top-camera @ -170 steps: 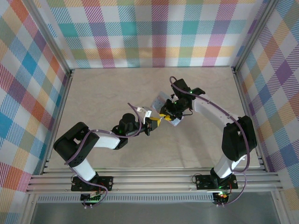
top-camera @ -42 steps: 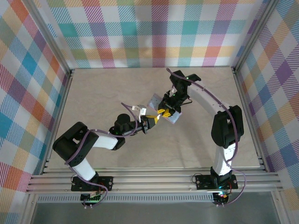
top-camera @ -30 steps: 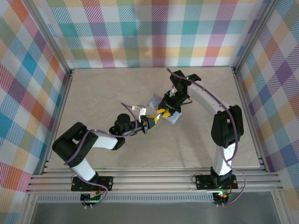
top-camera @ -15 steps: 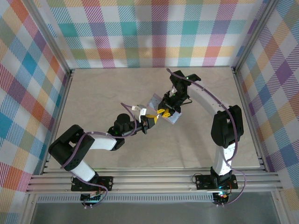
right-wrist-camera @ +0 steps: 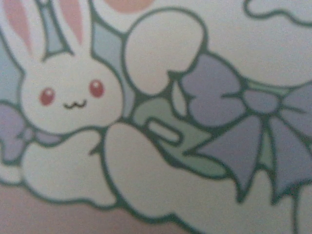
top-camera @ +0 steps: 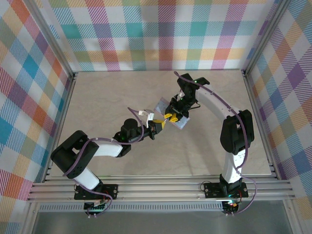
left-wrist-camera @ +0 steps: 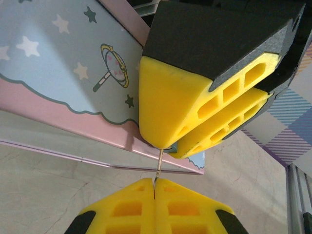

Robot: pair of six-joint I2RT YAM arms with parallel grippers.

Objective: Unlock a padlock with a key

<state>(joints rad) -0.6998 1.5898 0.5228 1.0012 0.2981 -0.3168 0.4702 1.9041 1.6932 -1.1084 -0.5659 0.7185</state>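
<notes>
Hardly anything shifts over the last second; only my left elbow settles slightly, so I judge the key work is at a fine, slow stage. My left gripper [left-wrist-camera: 155,184] is clamped on the key [left-wrist-camera: 158,163], just beside the box [left-wrist-camera: 58,73]. The key's tip runs up between my right gripper's [top-camera: 169,117] fingers, which pinch the mostly hidden padlock [left-wrist-camera: 171,149] against the box's edge. I count one key, one padlock, one box.

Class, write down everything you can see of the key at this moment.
The key shows as a thin greyish metal sliver, only a short stretch visible. It stands nearly upright in the left wrist view. Its lower end is pinched in the shut left gripper; its upper end vanishes at the right gripper's yellow fingertips, before the pale cartoon box.
</notes>
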